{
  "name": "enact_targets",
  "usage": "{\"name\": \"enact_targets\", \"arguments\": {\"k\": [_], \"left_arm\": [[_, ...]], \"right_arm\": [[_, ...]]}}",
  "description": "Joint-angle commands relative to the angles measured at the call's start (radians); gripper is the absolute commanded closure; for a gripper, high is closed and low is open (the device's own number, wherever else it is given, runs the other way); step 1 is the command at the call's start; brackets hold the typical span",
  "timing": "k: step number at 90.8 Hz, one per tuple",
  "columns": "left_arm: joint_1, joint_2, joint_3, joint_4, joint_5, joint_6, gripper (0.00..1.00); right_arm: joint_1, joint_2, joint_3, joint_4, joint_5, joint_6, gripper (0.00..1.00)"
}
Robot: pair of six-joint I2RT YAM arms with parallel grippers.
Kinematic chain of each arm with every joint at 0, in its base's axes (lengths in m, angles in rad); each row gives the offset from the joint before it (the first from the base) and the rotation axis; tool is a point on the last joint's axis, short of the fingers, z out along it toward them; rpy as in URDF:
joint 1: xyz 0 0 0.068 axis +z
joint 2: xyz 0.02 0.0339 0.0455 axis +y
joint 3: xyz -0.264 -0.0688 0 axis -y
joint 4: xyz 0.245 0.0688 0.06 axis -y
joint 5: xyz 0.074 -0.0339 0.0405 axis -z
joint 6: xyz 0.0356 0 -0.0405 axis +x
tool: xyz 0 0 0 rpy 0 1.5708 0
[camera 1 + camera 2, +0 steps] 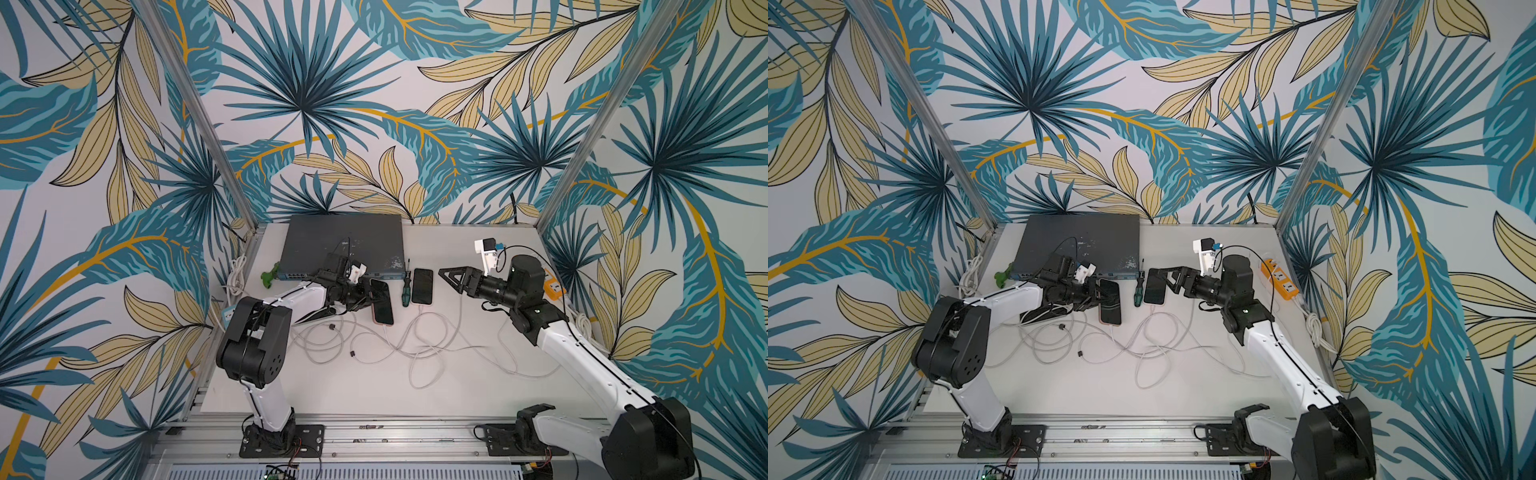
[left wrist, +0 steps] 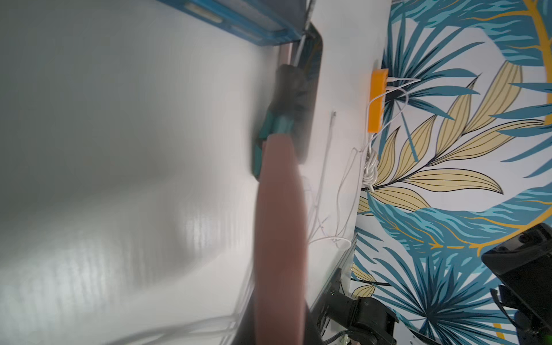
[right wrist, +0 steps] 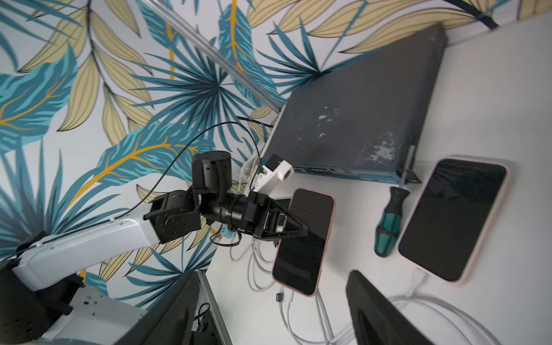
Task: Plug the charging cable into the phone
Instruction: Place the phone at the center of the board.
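The pink-cased phone (image 3: 304, 248) sits just in front of the grey switch box (image 3: 358, 119), screen up. The left gripper (image 3: 294, 228) is clamped on one long edge of it, with one finger lying over the glass. The charging cable (image 3: 289, 298) meets the phone at the end farthest from the switch box. The right wrist view shows the white connector at that edge, but how deeply it is seated cannot be told. In both top views this junction is only a small pale stub.

A second phone (image 1: 422, 286) lies flat before the box's right front corner, with its own white lead attached. A screwdriver (image 1: 406, 291) lies between the two phones.

The right gripper (image 1: 448, 279) hangs beyond that same corner, beside the second phone. Its jaws are wide and empty. The right wrist view shows its fingers (image 3: 376, 310) spread above loose cable on the table (image 1: 374, 395).

The left wrist view is blurred. It shows the pink case edge-on and an orange power strip (image 2: 378, 101) with white leads plugged in.
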Motion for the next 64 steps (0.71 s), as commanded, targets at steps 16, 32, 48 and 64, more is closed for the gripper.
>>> {"name": "enact_targets", "arguments": {"k": [16, 32, 48, 64], "left_arm": [[0.007, 0.111, 0.084, -0.006, -0.030, 0.063, 0.68], [0.008, 0.095, 0.109, -0.126, -0.090, 0.123, 0.21], [0.007, -0.027, 0.154, -0.403, -0.280, 0.196, 0.05], [0.017, -0.169, 0.235, -0.698, -0.663, 0.242, 0.00]], "right_arm": [[-0.011, 0.066, 0.032, -0.289, 0.161, -0.080, 0.24], [-0.010, 0.064, 0.010, -0.259, 0.135, -0.074, 0.24], [-0.012, 0.085, 0.035, -0.244, 0.115, -0.089, 0.23], [-0.010, 0.134, 0.058, -0.243, 0.083, -0.104, 0.24]]}}
